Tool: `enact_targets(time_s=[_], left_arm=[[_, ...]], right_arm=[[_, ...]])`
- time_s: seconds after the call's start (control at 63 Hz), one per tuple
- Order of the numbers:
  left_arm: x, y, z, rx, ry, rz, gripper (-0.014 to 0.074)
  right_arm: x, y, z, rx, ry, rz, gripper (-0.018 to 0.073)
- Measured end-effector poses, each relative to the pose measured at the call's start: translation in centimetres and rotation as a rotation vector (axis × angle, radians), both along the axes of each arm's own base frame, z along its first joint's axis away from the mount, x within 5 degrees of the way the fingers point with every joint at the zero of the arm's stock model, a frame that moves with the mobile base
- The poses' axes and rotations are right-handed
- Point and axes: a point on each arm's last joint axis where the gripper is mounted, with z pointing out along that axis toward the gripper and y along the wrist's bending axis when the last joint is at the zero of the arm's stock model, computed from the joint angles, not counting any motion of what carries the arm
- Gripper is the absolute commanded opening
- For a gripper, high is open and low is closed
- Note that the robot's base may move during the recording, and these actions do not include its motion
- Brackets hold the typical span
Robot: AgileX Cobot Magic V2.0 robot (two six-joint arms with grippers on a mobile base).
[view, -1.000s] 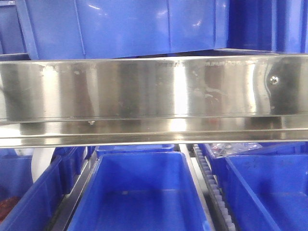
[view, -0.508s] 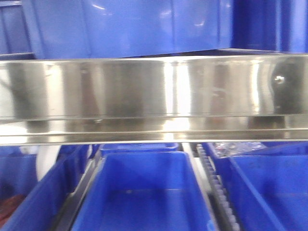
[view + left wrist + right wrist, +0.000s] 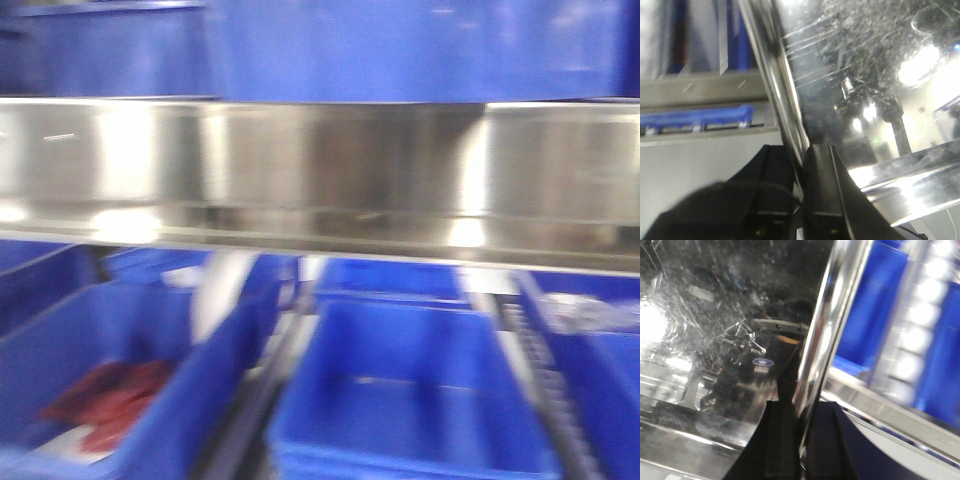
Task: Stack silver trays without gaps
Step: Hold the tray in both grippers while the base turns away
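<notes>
A silver tray (image 3: pixel 865 75) fills the left wrist view; its shiny scratched inside faces the camera. My left gripper (image 3: pixel 801 165) is shut on its thin rim (image 3: pixel 787 120), one black finger (image 3: pixel 775 170) outside and one inside. In the right wrist view the same kind of silver tray (image 3: pixel 715 315) shows, and my right gripper (image 3: pixel 801 427) is shut on its rim (image 3: pixel 827 320), with a finger (image 3: pixel 782 432) on the inner side. Neither tray nor grippers show in the blurred front view.
The front view shows a long polished steel shelf rail (image 3: pixel 320 170) with blue bins above and below. An empty blue bin (image 3: pixel 410 400) sits below centre; a left bin (image 3: pixel 215 355) holds something red (image 3: pixel 110 400). Blue bins and roller tracks (image 3: pixel 920 325) lie beyond the tray.
The front view has swung left and blurred: the rail sits higher, the centre bin has shifted right, and the left bin with red contents has come more fully into view.
</notes>
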Motion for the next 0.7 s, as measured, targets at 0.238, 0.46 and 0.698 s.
enact_targets(time_s=[0.238, 0.46, 0.698], left_arm=[[0.0, 0.0, 0.0, 0.0, 0.0, 0.0, -0.0048], [0.0, 0.0, 0.0, 0.0, 0.0, 0.0, -0.0048], [0.0, 0.0, 0.0, 0.0, 0.0, 0.0, -0.0048]], right_arm=[[0.0, 0.0, 0.0, 0.0, 0.0, 0.0, 0.0061], [0.0, 0.0, 0.0, 0.0, 0.0, 0.0, 0.0061], [0.0, 0.0, 0.0, 0.0, 0.0, 0.0, 0.0061]])
